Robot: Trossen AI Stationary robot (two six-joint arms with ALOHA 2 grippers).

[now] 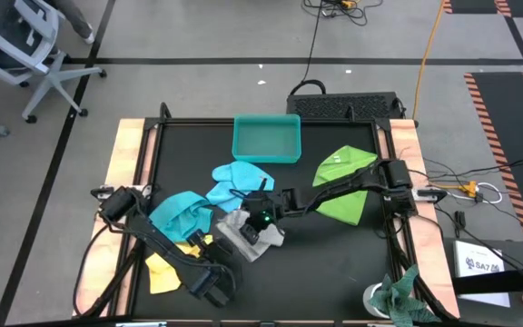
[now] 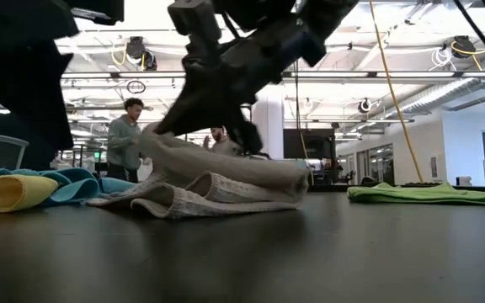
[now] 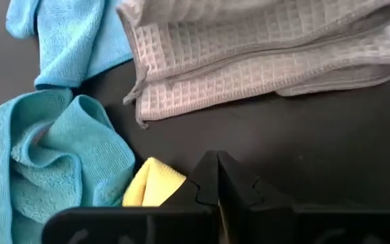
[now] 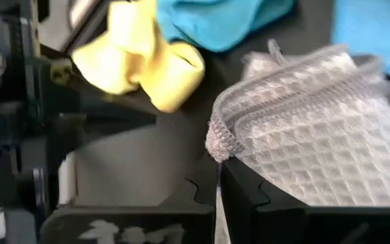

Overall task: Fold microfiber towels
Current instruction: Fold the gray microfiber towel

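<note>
While the right gripper [image 4: 217, 177] pinched a fold of the pale grey towel [image 1: 243, 229] between fingers drawn tight together, the cloth's waffle weave bunched over the right-hand finger [image 4: 303, 203] in the right wrist view. Lying near the middle of the black table [image 1: 334, 263], the grey towel sat partly folded in layers, one edge lifted off the surface in the low view where the right arm came down onto it. The left gripper [image 3: 217, 177] hung close to the table's front edge, its fingers pressed together with nothing between them, just clear of the grey towel's hem. A yellow towel [image 1: 162, 270] lay crumpled by the front-left corner, partly under the left arm. Beside it, a turquoise towel [image 1: 182, 215] was heaped left of centre, touching a light blue towel [image 1: 236, 178] spread just in front of the teal tray [image 1: 266, 138] at the back edge. A lime green towel [image 1: 345, 182] lay flat toward the right edge, beneath the right arm. At the front-right corner sat a mottled green-and-white rag [image 1: 405, 295]. Beyond the table, a person [image 2: 125, 139] stood in the room.
</note>
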